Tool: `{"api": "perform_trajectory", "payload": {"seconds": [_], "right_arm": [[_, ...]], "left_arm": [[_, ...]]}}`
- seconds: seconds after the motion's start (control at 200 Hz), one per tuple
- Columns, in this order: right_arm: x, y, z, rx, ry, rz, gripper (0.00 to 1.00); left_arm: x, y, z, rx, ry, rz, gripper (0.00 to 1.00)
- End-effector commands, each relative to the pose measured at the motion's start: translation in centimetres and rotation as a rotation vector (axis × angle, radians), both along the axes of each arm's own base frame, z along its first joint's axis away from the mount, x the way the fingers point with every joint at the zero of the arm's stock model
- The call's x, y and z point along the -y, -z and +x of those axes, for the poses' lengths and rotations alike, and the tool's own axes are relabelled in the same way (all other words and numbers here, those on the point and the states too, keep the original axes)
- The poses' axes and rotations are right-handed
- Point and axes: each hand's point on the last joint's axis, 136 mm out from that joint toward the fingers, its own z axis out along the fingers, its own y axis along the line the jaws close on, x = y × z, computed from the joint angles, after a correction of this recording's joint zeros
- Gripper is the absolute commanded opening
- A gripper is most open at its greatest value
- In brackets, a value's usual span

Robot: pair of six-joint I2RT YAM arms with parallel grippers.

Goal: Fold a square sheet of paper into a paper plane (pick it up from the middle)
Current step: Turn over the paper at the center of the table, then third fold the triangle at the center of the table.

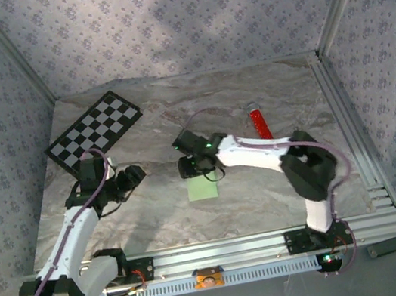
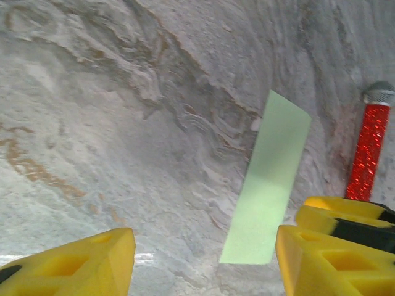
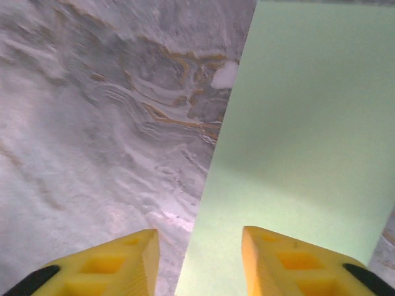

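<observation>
Right hand point(image 3: 198, 239) part-open, empty, above an edge of green paper point(image 3: 308, 154); lying flat

nothing legible on the paper point(image 1: 203, 187), red tube point(image 1: 259, 123) or checkerboard point(image 1: 95, 131).

Sheet of paper point(image 1: 205, 187) is laid flat mid-worktop point(image 1: 158, 224). Checkerboard point(image 1: 95, 131) is placed at far left, tube point(image 1: 259, 123) behind and right of the paper. Right fingers point(image 3: 117, 265) are held over the paper's edge, left fingers point(image 2: 80, 265) well to its left.
</observation>
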Motion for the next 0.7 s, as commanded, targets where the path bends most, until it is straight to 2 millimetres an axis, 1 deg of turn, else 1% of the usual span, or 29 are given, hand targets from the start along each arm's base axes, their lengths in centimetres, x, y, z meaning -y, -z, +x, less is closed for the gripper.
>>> {"api": "perform_trajectory", "payload": {"seconds": [0.0,0.045,0.085,0.2,0.245,0.315,0.355,0.41,0.495,0.58,0.695], "right_arm": [[0.4,-4.2,0.6,0.068,0.048,0.239,0.43],[1.9,-4.2,0.7,0.06,0.077,0.275,0.43],[3.4,-3.7,0.7,0.041,0.109,0.292,0.43],[7.1,-2.4,0.8,0.001,0.188,0.36,0.39],[8.0,-2.0,0.7,-0.007,0.202,0.39,0.37],[8.9,-1.4,0.6,-0.032,0.206,0.419,0.33],[9.4,-0.8,0.6,-0.053,0.218,0.42,0.29],[9.7,-0.2,0.6,-0.072,0.221,0.416,0.25],[9.1,0.3,0.5,-0.098,0.2,0.422,0.15],[8.0,0.6,0.5,-0.109,0.178,0.432,0.13],[6.9,1.8,0.4,-0.145,0.159,0.417,0.1]], "left_arm": [[1.2,-0.5,0.1,0.036,0.059,-0.059,0.61],[1.3,-0.3,0.1,0.032,0.053,-0.064,0.61],[1.4,-0.1,0.2,0.03,0.05,-0.073,0.61],[3.1,0.1,0.5,0.023,0.078,-0.115,0.61],[4.1,0.2,0.6,0.009,0.109,-0.122,0.61],[5.9,0.3,0.6,-0.011,0.17,-0.119,0.6],[6.5,0.6,0.7,-0.024,0.188,-0.103,0.59],[7.1,1.1,0.8,-0.044,0.202,-0.093,0.58],[8.3,1.5,1.2,-0.054,0.224,-0.124,0.58],[9.6,1.8,1.3,-0.069,0.254,-0.154,0.57],[10.7,2.4,1.3,-0.089,0.288,-0.143,0.56]]}}
